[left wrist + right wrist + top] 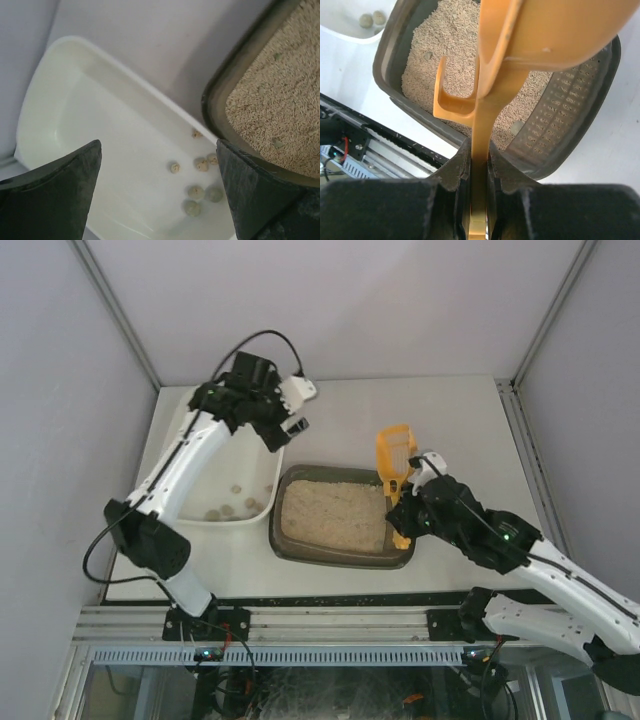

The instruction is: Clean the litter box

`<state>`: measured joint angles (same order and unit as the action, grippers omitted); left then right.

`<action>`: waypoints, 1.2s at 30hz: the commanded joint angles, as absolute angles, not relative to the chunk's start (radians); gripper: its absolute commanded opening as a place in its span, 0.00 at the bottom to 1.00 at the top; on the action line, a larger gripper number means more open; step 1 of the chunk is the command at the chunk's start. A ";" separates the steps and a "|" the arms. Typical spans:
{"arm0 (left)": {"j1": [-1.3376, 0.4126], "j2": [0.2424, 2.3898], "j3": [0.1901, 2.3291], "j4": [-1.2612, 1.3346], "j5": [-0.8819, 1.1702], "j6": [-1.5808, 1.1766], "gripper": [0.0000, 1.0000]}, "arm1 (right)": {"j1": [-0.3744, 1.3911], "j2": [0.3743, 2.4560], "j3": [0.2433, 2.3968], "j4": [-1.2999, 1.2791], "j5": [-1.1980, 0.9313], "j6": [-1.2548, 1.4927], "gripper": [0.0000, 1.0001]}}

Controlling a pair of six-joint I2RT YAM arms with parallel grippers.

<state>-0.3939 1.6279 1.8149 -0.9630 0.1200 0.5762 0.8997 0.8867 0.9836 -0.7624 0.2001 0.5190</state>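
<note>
Around: a big cream-white plastic tub (245, 465) sits just left of the litter box, not quite touching it, and both stand on the white table (450, 420).
In the way: the long orange plastic scoop (394, 455) leans over the right side of the litter box, with its shovel end past the far right corner.
Left pincer: the left pincer (298, 408) is spread wide and holds nothing. It hangs over the tub's far end, left of the litter box.
Right pincer: the right pincer (479, 155) is squeezed tight on the scoop's thin handle, at the right edge of the litter box.
Litter box: the dark olive-brown plastic litter box (330, 558), a low tray with round corners, is in the middle of the table. It is full of beige sandy litter with a few small lumps (517, 127) in it.
White tub: some little round balls (201, 164) lie in the tub's near end, close to the litter box.
</note>
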 commanded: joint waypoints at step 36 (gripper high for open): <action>-0.664 2.111 2.004 -1.306 0.262 0.456 0.00 | 0.924 0.528 0.802 -0.810 0.340 0.775 0.00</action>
<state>-0.6579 2.2082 2.0628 -1.2453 0.1184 0.7563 0.9253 0.5232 0.8158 -0.8375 0.3382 0.7746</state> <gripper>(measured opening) 0.089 0.099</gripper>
